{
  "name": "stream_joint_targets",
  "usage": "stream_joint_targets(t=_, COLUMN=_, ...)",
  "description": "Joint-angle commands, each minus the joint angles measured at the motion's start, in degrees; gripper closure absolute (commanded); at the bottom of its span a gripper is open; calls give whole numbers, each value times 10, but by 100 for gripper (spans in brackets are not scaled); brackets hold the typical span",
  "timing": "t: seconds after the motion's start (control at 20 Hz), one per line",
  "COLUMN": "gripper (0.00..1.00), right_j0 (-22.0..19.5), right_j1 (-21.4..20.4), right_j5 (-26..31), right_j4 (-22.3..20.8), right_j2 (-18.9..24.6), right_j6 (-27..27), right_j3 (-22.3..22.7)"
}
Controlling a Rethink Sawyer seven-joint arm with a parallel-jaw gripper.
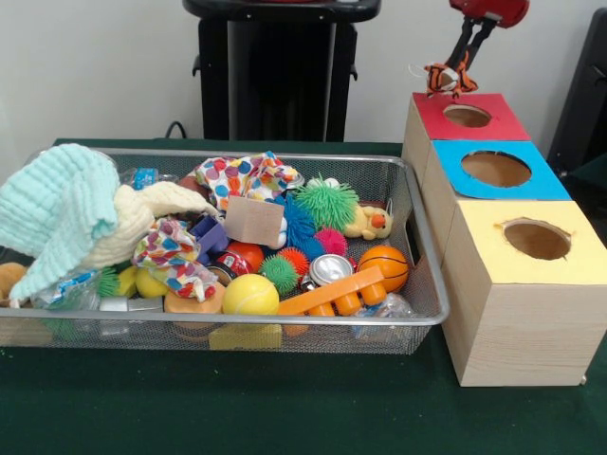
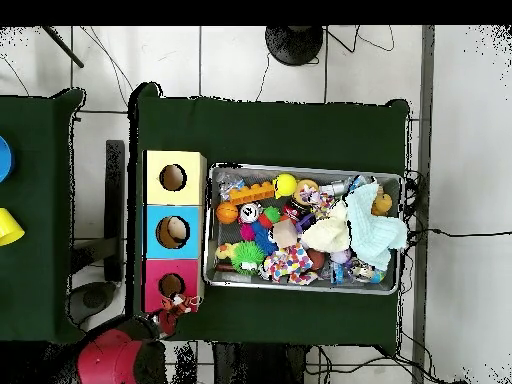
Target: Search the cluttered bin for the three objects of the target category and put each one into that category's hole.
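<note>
My gripper (image 1: 458, 64) hangs at the far right, shut on a small orange-and-black striped plush toy (image 1: 444, 80). The toy dangles just above the far left corner of the red box (image 1: 505, 121), a little short of its round hole (image 1: 467, 116). From overhead the gripper (image 2: 176, 308) and toy (image 2: 180, 302) sit at the red box's (image 2: 153, 286) edge nearest the robot's base. A yellow duck plush (image 1: 371, 223) lies in the wire bin (image 1: 429, 248) among balls and cloths.
Blue box (image 1: 545, 185) and yellow box (image 1: 493, 261), each with a hole, stand in line with the red one beside the bin. The bin holds a green spiky ball (image 1: 325, 202), basketball (image 1: 384, 265), yellow ball (image 1: 249, 296), mint cloth (image 1: 57, 213) and an orange block (image 1: 332, 292).
</note>
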Motion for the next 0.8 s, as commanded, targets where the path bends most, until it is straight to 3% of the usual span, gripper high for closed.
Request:
stream_joint_targets(t=0.05, gripper=100, right_j0=-15, right_j1=3, right_j5=69, right_j4=20, right_j2=11, right_j6=137, right_j3=-54)
stream_joint_targets(t=0.8, gripper=100, right_j0=-21, right_j1=9, right_j5=50, right_j4=20, right_j2=18, right_j6=143, right_j3=-49)
